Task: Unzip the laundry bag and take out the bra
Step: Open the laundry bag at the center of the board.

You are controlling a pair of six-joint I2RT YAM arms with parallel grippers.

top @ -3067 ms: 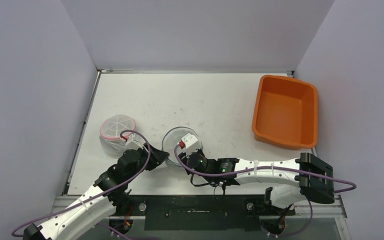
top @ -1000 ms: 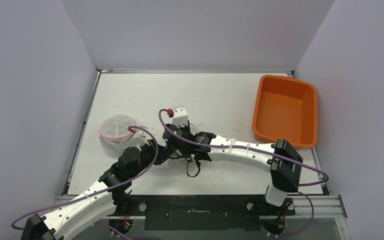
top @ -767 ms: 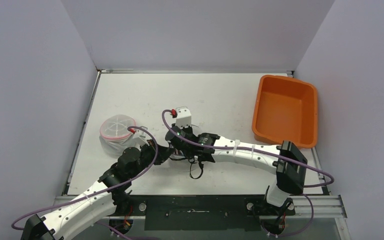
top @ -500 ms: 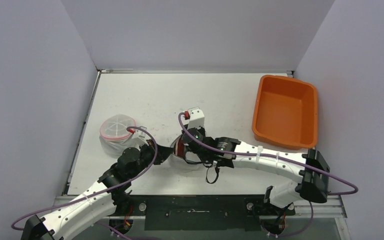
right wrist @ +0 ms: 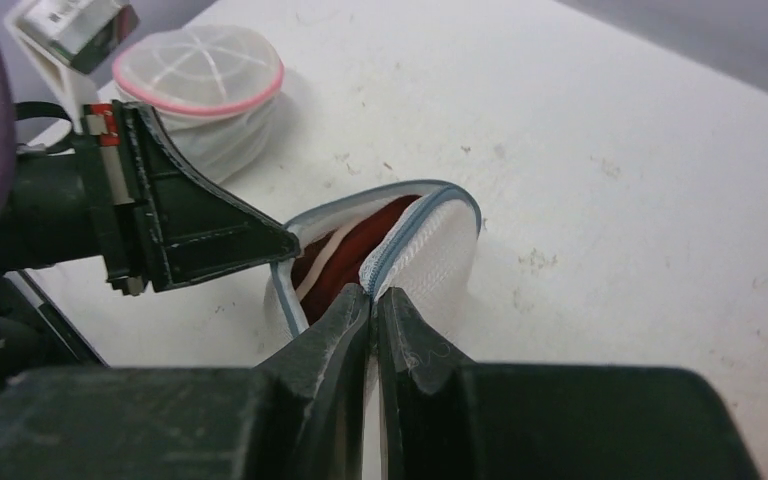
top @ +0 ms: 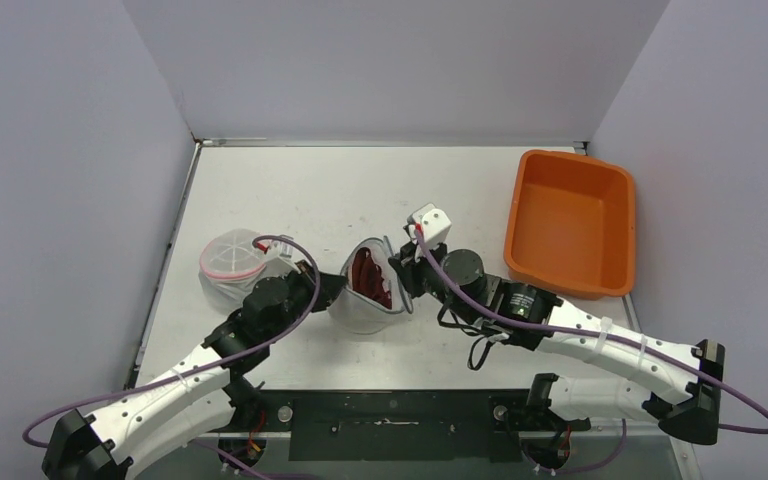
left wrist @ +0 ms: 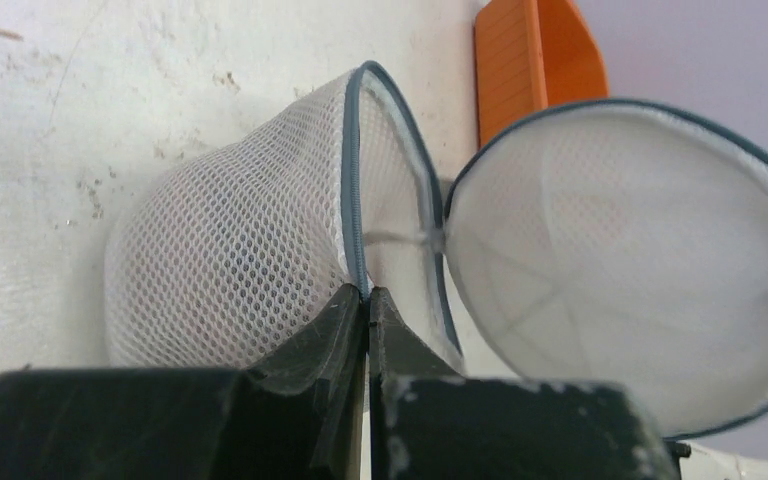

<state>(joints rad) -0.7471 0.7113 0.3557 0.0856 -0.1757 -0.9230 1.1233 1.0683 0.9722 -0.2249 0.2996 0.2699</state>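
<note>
A white mesh laundry bag [top: 365, 300] with a blue-grey zipper rim stands near the table's front middle, its lid swung open. A dark red bra [top: 368, 276] shows inside it; it also shows in the right wrist view [right wrist: 345, 262]. My left gripper [top: 332, 290] is shut on the bag's left rim [left wrist: 353, 230]. My right gripper [top: 400, 283] is shut on the zipper edge of the lid [right wrist: 400, 250]. The left wrist view shows the bag's body [left wrist: 230, 270] and the open lid [left wrist: 620, 260].
A second white mesh bag with a pink rim [top: 232, 262] stands left of the open one; it also shows in the right wrist view [right wrist: 200, 75]. An orange tub [top: 570, 222] sits at the right back. Walls close in the table on three sides.
My right gripper has shut on the lid's edge and lifted it up. The lid has opened and the red bra now shows. My left gripper has taken hold of the rim.
</note>
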